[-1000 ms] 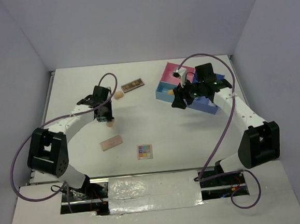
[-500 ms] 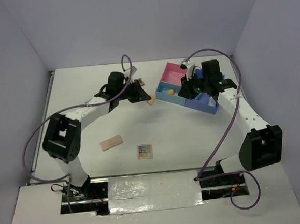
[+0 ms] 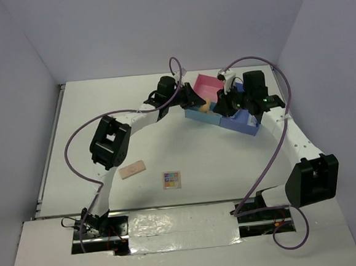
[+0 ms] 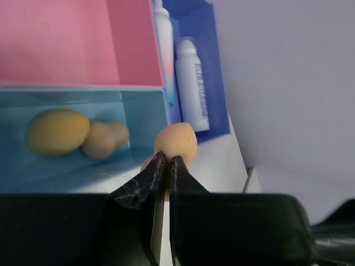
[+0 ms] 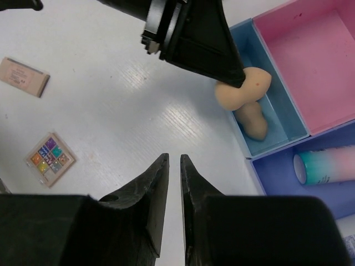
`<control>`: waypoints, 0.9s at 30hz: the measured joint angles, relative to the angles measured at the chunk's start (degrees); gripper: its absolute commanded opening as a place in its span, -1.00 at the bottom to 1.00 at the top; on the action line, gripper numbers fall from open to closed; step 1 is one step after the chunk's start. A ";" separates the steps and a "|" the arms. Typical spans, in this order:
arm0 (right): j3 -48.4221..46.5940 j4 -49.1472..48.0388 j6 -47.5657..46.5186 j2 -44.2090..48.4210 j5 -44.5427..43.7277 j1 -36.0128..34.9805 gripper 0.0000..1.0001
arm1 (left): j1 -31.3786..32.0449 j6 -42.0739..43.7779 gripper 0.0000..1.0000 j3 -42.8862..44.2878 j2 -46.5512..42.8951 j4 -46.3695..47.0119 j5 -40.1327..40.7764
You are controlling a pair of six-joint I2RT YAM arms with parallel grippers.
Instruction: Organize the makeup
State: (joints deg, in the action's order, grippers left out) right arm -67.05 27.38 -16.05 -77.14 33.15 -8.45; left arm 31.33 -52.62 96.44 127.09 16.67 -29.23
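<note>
This is a robotics lab test cell. Two arms, left [image 3: 108,141] and right [image 3: 289,136], are bolted at the near edge of a white counter [image 3: 198,156] boxed in by plain grey walls [image 3: 157,30]. Purple cables [image 3: 268,163] loop from the arms, and silver tape [image 3: 182,222] covers the mounting strip.

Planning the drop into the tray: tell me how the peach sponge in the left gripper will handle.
Probably soft: the sponge sits pinched in the nearly closed left gripper. Likely light, since a grip on its narrow middle alone holds it. Being gourd-shaped, it may roll on release, though the light blue compartment walls should stop it.
</note>
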 measured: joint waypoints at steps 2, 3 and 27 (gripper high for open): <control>0.00 -0.20 0.02 0.00 0.07 0.15 -0.54 | 0.13 -0.28 -0.93 2.49 2.34 -0.57 1.33; 0.00 -0.31 0.04 0.00 0.13 0.28 -0.53 | 0.17 -0.26 -0.92 3.23 3.08 -0.87 1.97; -0.11 0.81 -0.74 0.00 2.03 0.72 -0.15 | 0.37 2.19 0.00 10.69 7.93 -12.17 5.09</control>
State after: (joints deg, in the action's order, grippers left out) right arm -67.16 28.18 -16.80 -77.14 35.18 -7.73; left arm 31.70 -50.43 107.13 135.02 4.49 -24.14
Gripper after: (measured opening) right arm 0.419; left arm 0.565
